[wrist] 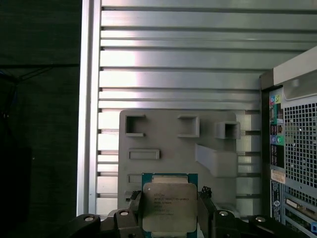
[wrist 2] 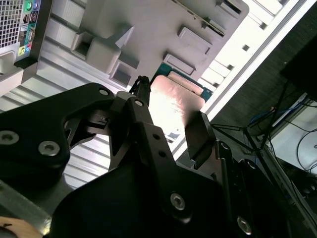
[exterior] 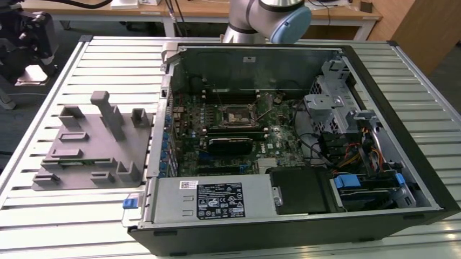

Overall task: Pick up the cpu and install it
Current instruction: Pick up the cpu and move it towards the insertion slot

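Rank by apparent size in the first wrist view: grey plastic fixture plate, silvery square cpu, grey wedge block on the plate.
1. grey plastic fixture plate
2. silvery square cpu, though nearness to the camera probably enlarges it
3. grey wedge block

Slatted metal table (exterior: 65,216), wooden desk (exterior: 202,9) behind

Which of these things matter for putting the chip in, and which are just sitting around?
In the job:
- the cpu, clamped in the gripper
- the socket, on the board inside the open computer case

Just lying about:
- the grey holder tray
- the power supply
- the slatted table
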### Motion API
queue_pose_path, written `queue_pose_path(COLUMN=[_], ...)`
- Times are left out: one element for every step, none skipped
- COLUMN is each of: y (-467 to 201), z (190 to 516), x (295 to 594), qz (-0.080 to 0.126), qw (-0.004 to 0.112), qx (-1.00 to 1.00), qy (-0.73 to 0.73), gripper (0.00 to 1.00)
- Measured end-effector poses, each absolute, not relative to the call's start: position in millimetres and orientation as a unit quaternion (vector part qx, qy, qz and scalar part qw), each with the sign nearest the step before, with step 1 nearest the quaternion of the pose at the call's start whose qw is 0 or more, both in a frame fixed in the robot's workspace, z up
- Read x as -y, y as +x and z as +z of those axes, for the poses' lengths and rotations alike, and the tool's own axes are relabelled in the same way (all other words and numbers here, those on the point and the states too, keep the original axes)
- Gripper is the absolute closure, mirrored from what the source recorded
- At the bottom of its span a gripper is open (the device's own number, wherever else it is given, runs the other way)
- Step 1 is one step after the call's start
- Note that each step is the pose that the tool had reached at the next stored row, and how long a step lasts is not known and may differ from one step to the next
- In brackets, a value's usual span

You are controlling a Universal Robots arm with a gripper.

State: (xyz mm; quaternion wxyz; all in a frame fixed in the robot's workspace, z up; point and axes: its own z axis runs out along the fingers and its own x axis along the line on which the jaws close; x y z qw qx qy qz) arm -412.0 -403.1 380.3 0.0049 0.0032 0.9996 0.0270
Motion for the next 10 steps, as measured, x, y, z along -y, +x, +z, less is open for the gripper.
queue_pose_path(y=[-411.3, -410.6, -409.8, -409.1, -408.4, -407.6, -407.0, -406.2, -405.4, -404.7], z=[380.3, 380.3, 380.3, 380.3, 380.3, 380.3, 380.3, 380.3, 380.4, 380.3], x=[403.0, 403.0, 402.9, 402.9, 402.9, 402.9, 402.8, 402.8, 402.8, 402.7], qz=[0.027, 0.027, 0.027, 0.027, 0.027, 0.027, 0.027, 0.027, 0.027, 0.027], qw=[0.005, 0.005, 0.005, 0.005, 0.005, 0.005, 0.005, 0.005, 0.005, 0.005], qx=[-1.000, -1.000, -1.000, -1.000, -1.000, -1.000, -1.000, -1.000, -1.000, -1.000], qy=[0.003, 0.003, 0.003, 0.003, 0.003, 0.003, 0.003, 0.003, 0.003, 0.003], gripper=[0.47, 0.47, 0.47, 0.47, 0.47, 0.47, 0.47, 0.47, 0.47, 0.47])
